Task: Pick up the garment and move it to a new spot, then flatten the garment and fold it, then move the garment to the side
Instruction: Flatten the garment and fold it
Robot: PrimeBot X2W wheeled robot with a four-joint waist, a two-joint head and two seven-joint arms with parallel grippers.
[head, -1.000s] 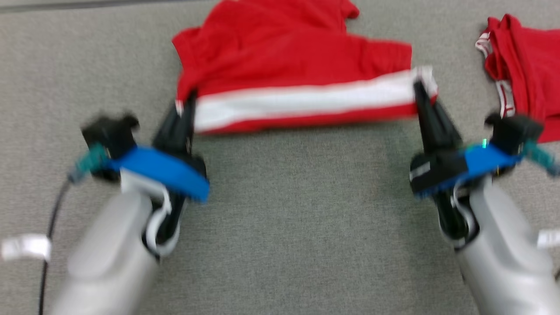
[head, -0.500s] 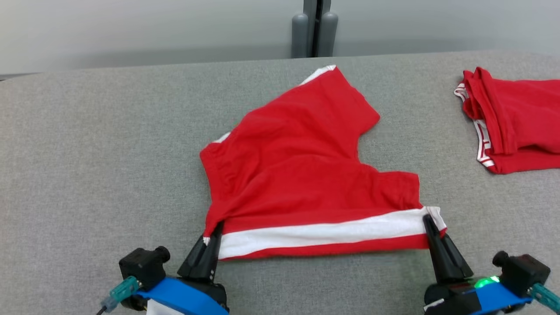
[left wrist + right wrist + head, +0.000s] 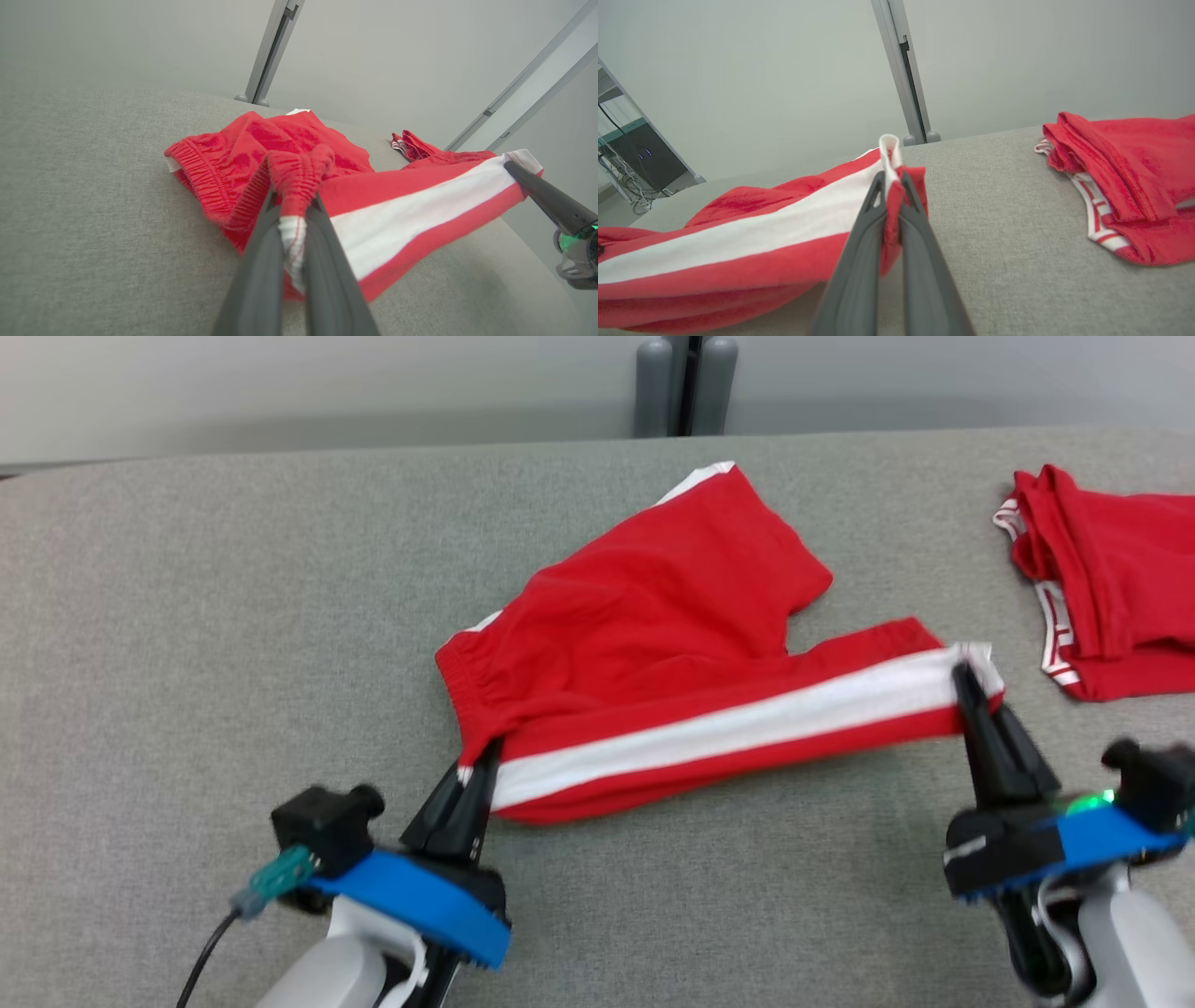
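Here, the red garment (image 3: 653,616), a pair of shorts with a white side stripe, is spread across the middle of the grey padded surface (image 3: 187,616). Its near striped edge is stretched taut between the 2 grippers and is raised off the surface at the right end, while the rest of the cloth lies rumpled behind it, with 1 leg pointing toward the far edge. The waistband corner is pinched by the left gripper (image 3: 485,763), whose 2 dark fingers are pressed together on a bunched fold of elastic and white trim, as is seen close up in the left wrist view. The hem end of the stripe is clamped by the right gripper (image 3: 962,677), its fingers closed on white cloth that pokes up between the tips. The right end is held farther from the robot than the left, so the stripe is slanted across the head view. A 2nd red garment (image 3: 1111,588) with white trim is laid folded at the far right of the surface, well apart from the held one. A grey post (image 3: 686,383) is seen behind the far edge, against a pale wall (image 3: 280,383).
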